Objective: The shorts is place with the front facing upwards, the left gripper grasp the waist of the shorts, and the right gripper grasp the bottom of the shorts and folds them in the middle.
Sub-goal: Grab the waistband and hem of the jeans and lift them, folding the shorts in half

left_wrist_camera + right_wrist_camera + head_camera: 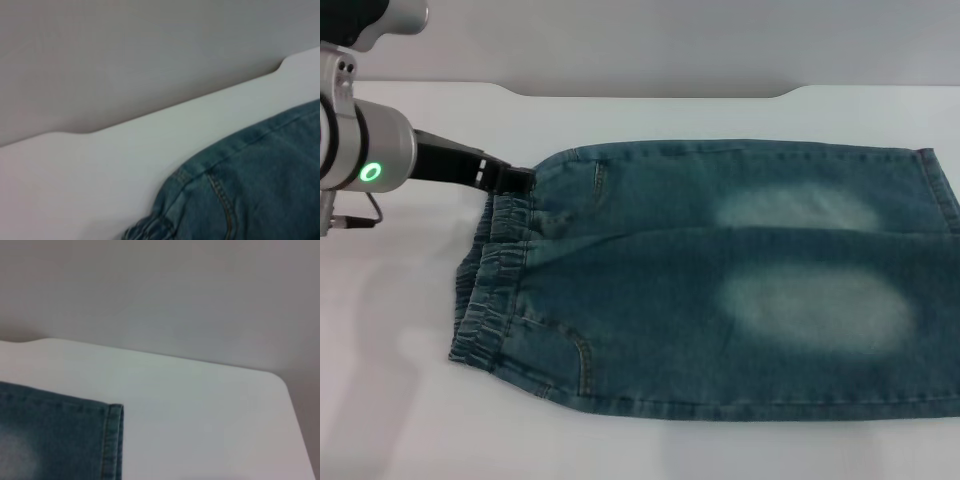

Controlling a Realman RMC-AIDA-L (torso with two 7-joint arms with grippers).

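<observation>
- Table (pixel 400 400): white, bearing the shorts (pixel 720 290) spread flat, waist (pixel 490 285) to the left, hems (pixel 942 200) to the right.
- Left gripper (pixel 515 180): arm reaching in low from the far left, tip at the waist's far corner; its grip cannot be told.
- Right gripper: unseen.

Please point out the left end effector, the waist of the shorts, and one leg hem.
left end effector (pixel 515 178), head view, black tip at the waistband's far end.
waist of the shorts (pixel 492 290), head view, gathered elastic band.
leg hem (pixel 113 445), right wrist view, stitched edge.
</observation>
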